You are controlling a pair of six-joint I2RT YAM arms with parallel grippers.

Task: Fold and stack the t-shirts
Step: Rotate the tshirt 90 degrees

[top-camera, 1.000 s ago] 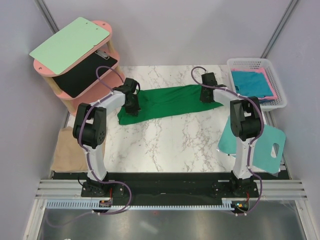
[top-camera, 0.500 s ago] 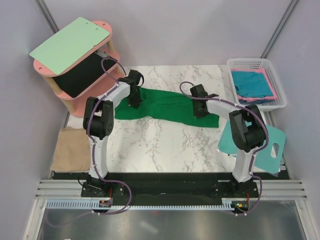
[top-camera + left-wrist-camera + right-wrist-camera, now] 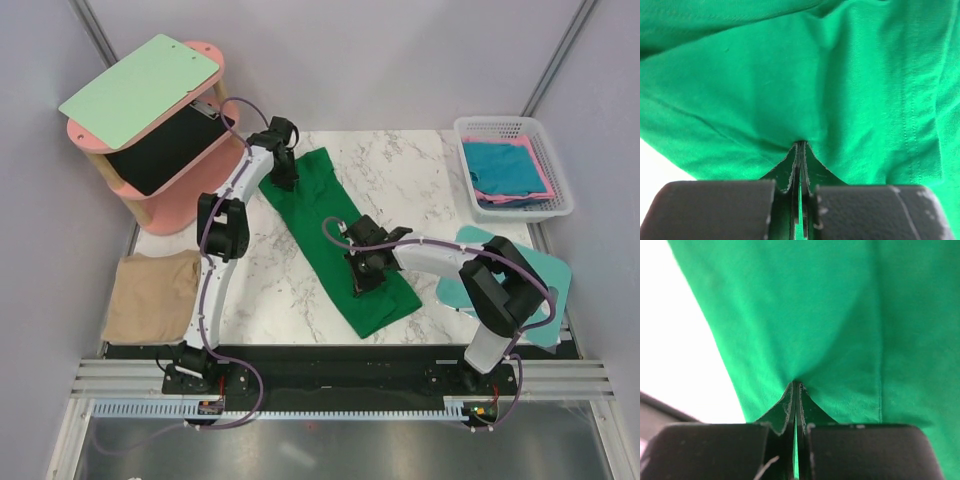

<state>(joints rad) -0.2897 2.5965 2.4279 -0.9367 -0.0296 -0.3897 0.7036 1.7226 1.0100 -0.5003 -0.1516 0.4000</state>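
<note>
Left gripper (image 3: pixel 283 178) and right gripper (image 3: pixel 362 280), seen from above, are each pinched shut on the green t-shirt (image 3: pixel 325 230). It lies as a long band on the table (image 3: pixel 420 185) between them, its end spilling just past my right gripper. The tan t-shirt (image 3: pixel 150 295) lies well off to the near side of my left gripper. The teal t-shirt (image 3: pixel 505 162) and pink t-shirt (image 3: pixel 543 186) sit in a basket (image 3: pixel 562 205) well beyond my right gripper.

From my left wrist, the jaws are closed on a tuck of green cloth, wrinkles fanning away from the pinch.

From my right wrist it looks the same, with bare table to the left.

I judge I'm mid-fold. Next I should lay the band flat, let go, then fold it end over end.
</note>
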